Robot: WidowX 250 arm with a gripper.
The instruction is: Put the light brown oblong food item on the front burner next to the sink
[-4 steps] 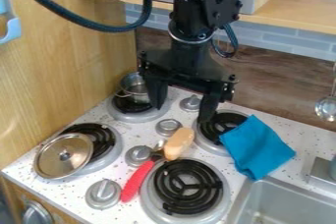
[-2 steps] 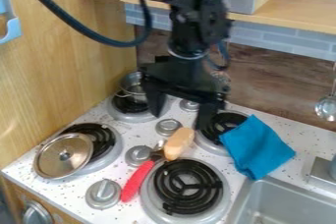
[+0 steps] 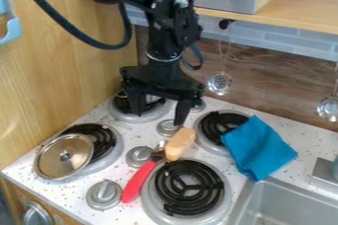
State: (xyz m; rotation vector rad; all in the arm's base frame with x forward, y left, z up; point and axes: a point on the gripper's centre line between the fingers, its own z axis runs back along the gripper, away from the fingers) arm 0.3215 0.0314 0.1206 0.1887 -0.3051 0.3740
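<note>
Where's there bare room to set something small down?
The roomiest bare counter lies right of the blue cloth, between the wooden backsplash and sink. It's crowded mid-stove: a red-handled utensil, beige block and knobs sit among the burners, with the open gripper above.

Single high camera, slanting down across the stovetop (image 3: pixel 142 131) towards the backsplash (image 3: pixel 264 49).

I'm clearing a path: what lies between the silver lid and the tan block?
Between the silver lid and the tan block, the camera view shows part of a coiled burner, a silver knob and the metal part of the red-handled utensil.
</note>
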